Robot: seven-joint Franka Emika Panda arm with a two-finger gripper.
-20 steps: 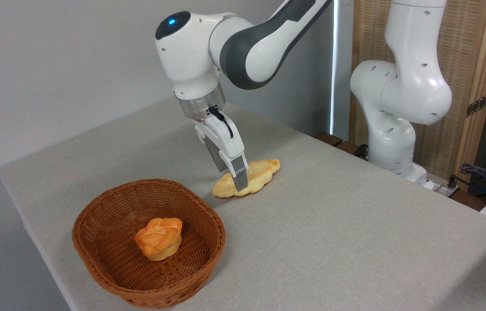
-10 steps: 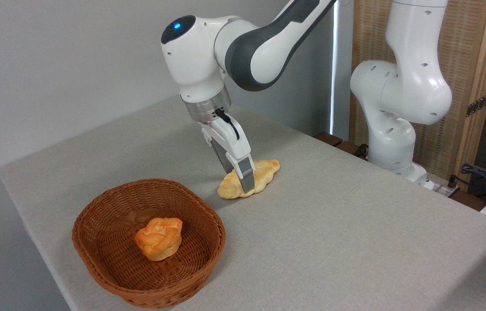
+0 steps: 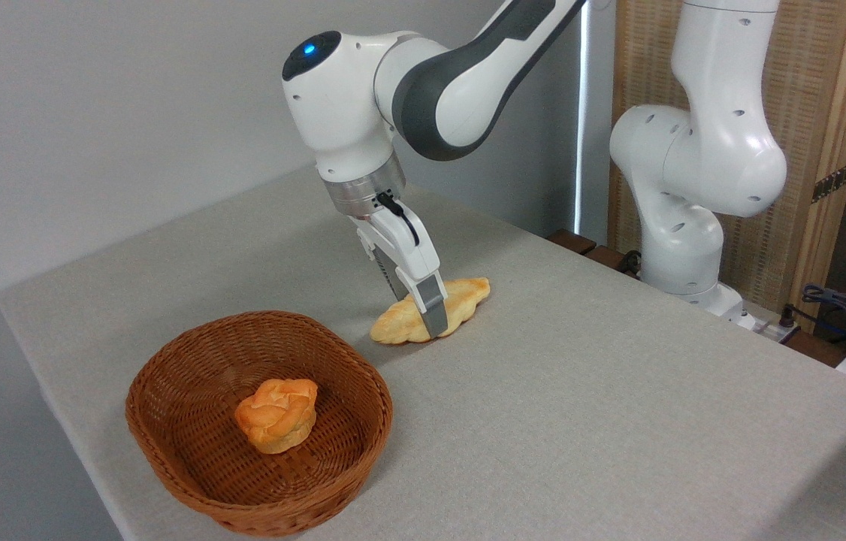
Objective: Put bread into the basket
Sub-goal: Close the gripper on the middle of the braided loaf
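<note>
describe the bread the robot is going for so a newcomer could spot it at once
Start at the wicker basket near the grey table's front corner, then look just behind it to the right, under the gripper. The bread lies there on the bare table top: long, flat, pale braided, unlike the round orange bun inside the basket.

One table (image 3: 618, 421). One wicker basket (image 3: 167, 458). One long braided loaf of bread (image 3: 460, 304). One round knotted bun (image 3: 276, 413). One robot arm (image 3: 460, 68), carrying one two-finger gripper (image 3: 432, 323).
</note>
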